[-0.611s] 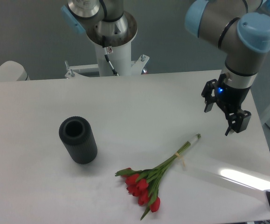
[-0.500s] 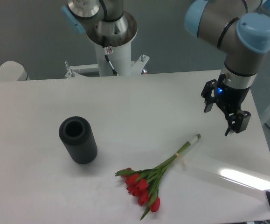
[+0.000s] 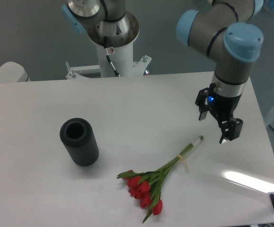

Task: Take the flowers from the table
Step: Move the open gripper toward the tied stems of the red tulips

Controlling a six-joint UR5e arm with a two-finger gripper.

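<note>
Since the earlier frames we see the arm has shifted slightly left, and the hand (image 3: 214,126) still hangs just beyond the cut ends of the stems. Nearest us, the flowers (image 3: 151,187) lie flat on the worktop, toward the front and a little right of centre: the red tulip heads are bunched at the low left end, with a few green leaves spreading around them, and the thin tied stems run up and to the right, ending in a pale tip. Further back and well to the left stands the black ribbed vase (image 3: 79,142), upright with its open mouth showing, well apart from the flowers. Beyond the stem tips the hand points downward, its two dark fingers spread apart with nothing between them, and a small blue light glows on its wrist. At the far edge we see the arm's white pedestal (image 3: 113,47).
</note>
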